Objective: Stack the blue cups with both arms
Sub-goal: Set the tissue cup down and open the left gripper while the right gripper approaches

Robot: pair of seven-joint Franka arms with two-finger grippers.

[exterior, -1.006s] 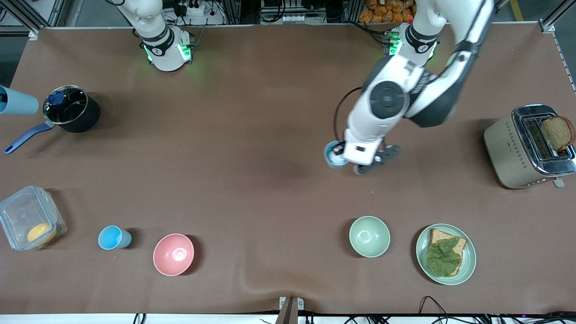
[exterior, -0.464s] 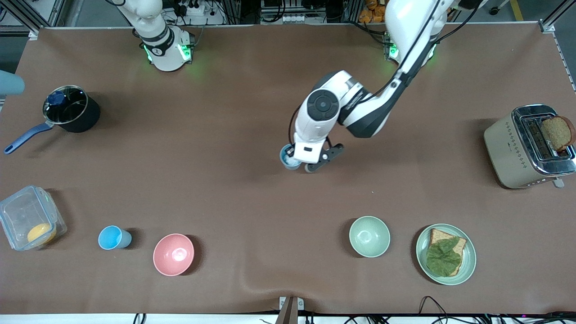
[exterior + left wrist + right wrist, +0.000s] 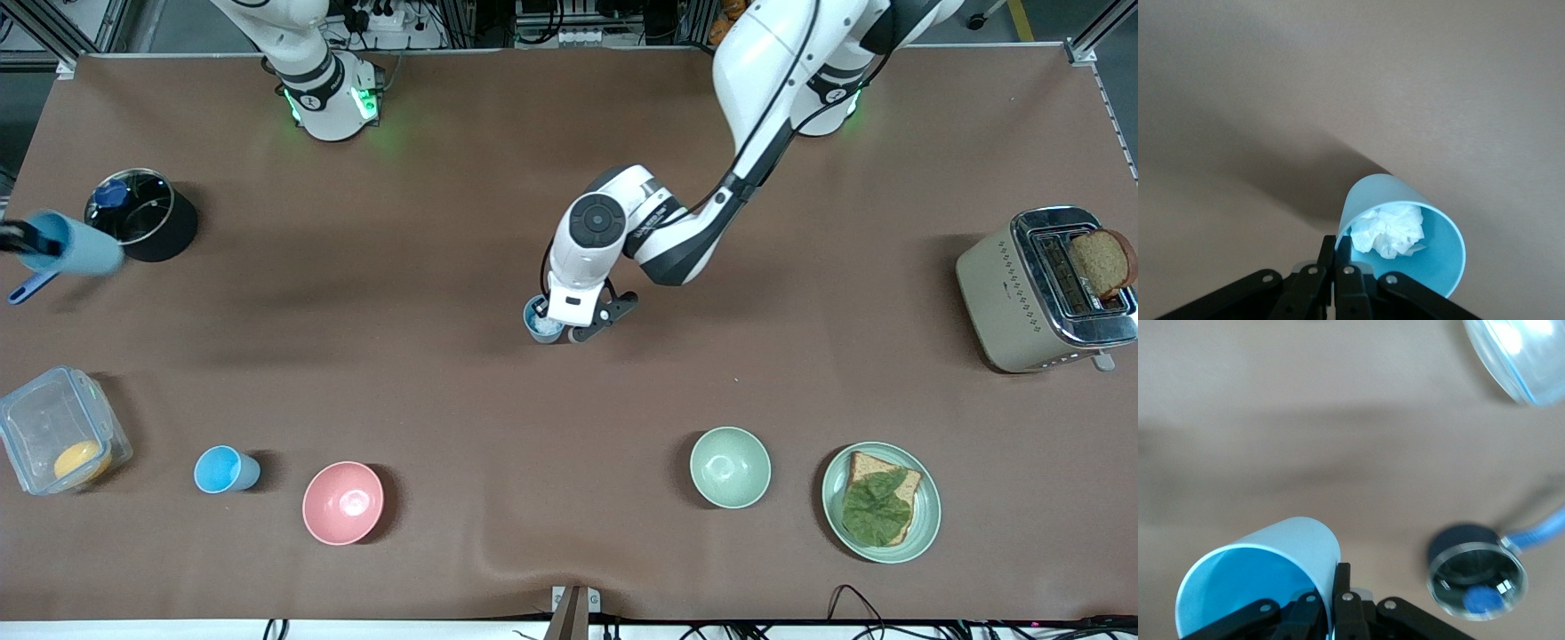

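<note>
While left gripper (image 3: 553, 327) pinches rim of tissue-stuffed blue cup (image 3: 1405, 243) w/ jaws closed, right gripper (image 3: 1338, 600) likewise clamps wall of empty blue cup (image 3: 1258, 577), saucepan (image 3: 1477, 580) below.

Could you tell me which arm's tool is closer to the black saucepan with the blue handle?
Right. The right tool, holding a blue cup, is beside the black saucepan; the left tool is over mid-table.
</note>
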